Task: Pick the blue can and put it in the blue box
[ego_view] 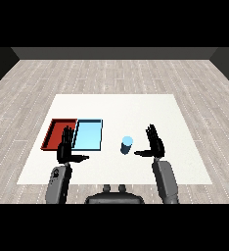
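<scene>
A light blue can (126,145) stands upright on the white table (136,110), right of the light blue tray (88,135). My right hand (155,142) is open just right of the can, fingers straight and thumb pointing toward it, not touching. On the other side my left hand (65,148) is open too, hovering over the near edges of the blue tray and the red tray (57,133), with its thumb stretched right. Neither hand holds anything.
The red tray lies directly left of the blue tray; both hold nothing. White tabletop stretches behind and to the right of the can. Grey wooden floor surrounds the table.
</scene>
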Robot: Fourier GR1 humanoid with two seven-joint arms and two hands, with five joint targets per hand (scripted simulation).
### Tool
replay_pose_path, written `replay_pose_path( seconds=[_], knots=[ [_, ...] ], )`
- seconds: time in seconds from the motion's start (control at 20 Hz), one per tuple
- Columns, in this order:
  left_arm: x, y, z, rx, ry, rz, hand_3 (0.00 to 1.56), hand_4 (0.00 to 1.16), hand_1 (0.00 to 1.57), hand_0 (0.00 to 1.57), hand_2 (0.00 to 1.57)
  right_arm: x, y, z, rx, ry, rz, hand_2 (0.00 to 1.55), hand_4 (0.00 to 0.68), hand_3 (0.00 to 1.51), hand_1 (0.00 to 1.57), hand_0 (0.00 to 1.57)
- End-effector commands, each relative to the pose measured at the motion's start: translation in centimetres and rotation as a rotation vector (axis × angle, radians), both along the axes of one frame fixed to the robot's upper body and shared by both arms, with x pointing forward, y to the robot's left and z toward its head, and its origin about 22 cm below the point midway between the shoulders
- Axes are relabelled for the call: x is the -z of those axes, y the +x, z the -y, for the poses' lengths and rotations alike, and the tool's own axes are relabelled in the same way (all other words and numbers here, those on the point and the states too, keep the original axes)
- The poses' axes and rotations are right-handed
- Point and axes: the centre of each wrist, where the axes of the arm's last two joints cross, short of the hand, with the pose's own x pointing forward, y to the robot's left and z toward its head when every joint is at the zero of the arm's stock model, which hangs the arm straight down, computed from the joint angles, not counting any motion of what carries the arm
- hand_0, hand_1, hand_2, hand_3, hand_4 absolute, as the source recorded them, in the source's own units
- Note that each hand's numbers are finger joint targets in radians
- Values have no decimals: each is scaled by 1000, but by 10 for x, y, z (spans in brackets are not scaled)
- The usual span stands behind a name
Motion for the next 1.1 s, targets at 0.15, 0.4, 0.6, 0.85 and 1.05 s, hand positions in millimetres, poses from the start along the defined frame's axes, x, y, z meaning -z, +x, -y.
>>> replay_pose_path(
  seconds=[0.15, 0.4, 0.6, 0.85, 1.05],
  knots=[
    [-9, 8, 4, -10, -10, -6, 0, 0, 0, 0, 0, 19, -5, 6, 18, 38, -52, 0, 0, 0, 0, 0],
    [-11, -10, -21, -10, -37, 27, 0, 0, 0, 0, 0, 16, 18, -13, 7, 21, -98, 0, 0, 0, 0, 0],
    [-20, 10, -9, -1, -29, 11, 0, 0, 0, 0, 0, 37, -4, -19, -15, 49, -97, 0, 0, 0, 0, 0],
    [-4, 15, 3, -22, -27, 33, 0, 0, 0, 0, 0, 35, -2, -42, -3, 43, -125, 0, 0, 0, 0, 0],
    [12, -10, -13, -38, -9, 36, 0, 0, 0, 0, 0, 60, 10, -20, -40, 40, -128, 0, 0, 0, 0, 0]
  ],
)
